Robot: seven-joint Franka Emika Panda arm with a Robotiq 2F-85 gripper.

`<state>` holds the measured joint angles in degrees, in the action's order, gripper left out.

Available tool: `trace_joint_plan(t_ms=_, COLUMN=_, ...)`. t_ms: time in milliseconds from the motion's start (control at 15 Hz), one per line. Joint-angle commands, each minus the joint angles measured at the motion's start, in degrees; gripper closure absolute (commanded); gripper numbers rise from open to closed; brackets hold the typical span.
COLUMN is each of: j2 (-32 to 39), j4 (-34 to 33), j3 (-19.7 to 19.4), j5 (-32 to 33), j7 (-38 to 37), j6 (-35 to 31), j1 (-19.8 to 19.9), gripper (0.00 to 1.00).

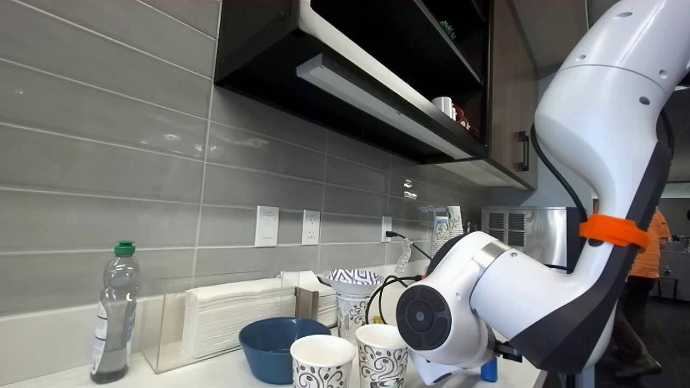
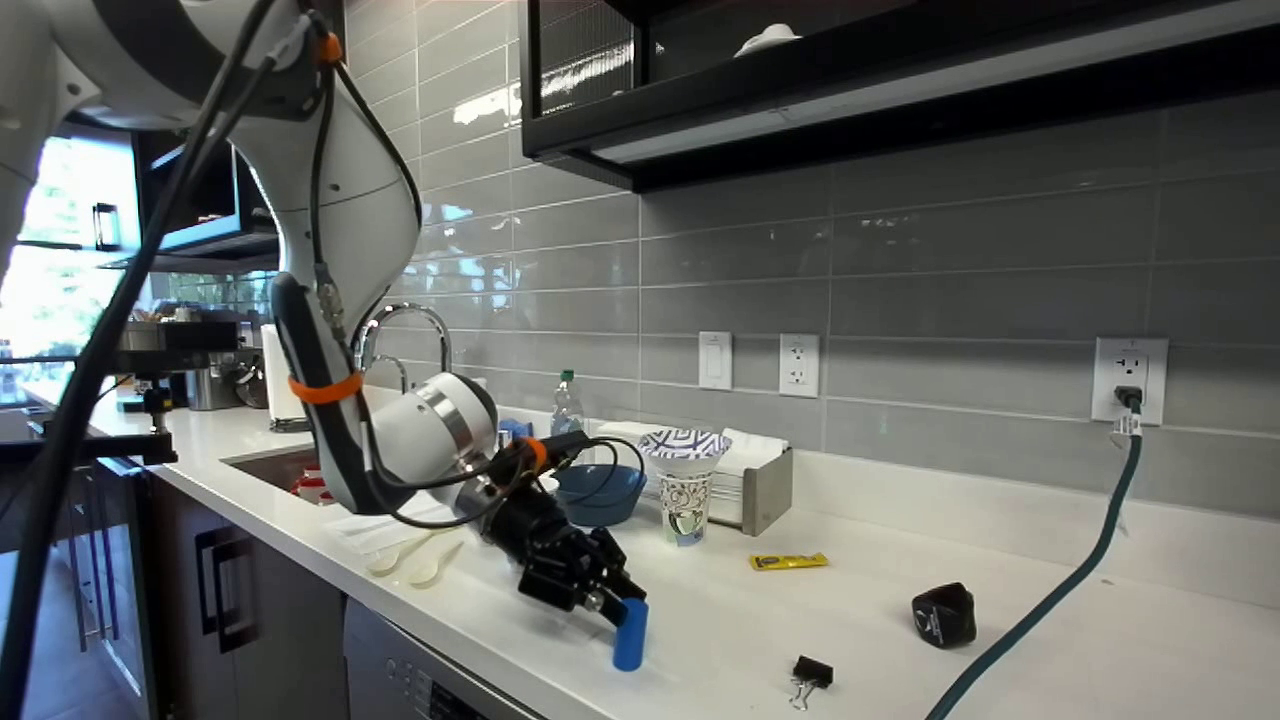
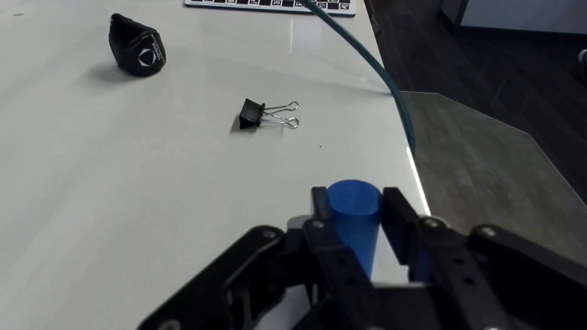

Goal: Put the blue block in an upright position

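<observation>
Wrist view: hand clamped on blue block from both sides; binder clip and black object toward ten o'clock from block, on white surface. Exterior view: block near upright, top in hand, yellow packet at two o'clock; whether base meets surface, cannot tell. Exterior view: block partly visible below arm, paper cup at nine o'clock.

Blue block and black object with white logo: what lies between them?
A binder clip lies roughly between the blue block and black object, as the wrist view shows.
</observation>
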<state>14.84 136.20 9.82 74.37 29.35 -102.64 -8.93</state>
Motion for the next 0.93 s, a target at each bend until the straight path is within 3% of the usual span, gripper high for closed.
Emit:
trace_joint_plan(t_ms=0, j2=0.3, j4=-0.4, j3=0.6, j5=-1.7, j7=-1.0, j6=1.0, j1=0.2, gripper=0.41)
trace_joint_plan(t_ms=400, j2=0.1, j4=-0.4, j3=0.6, j5=-2.8, j7=-1.7, j6=0.8, j1=0.2, gripper=0.0)
trace_joint_plan(t_ms=867, j2=0.2, j4=-0.6, j3=0.6, j5=-4.5, j7=-6.7, j6=0.2, j1=0.3, gripper=0.0)
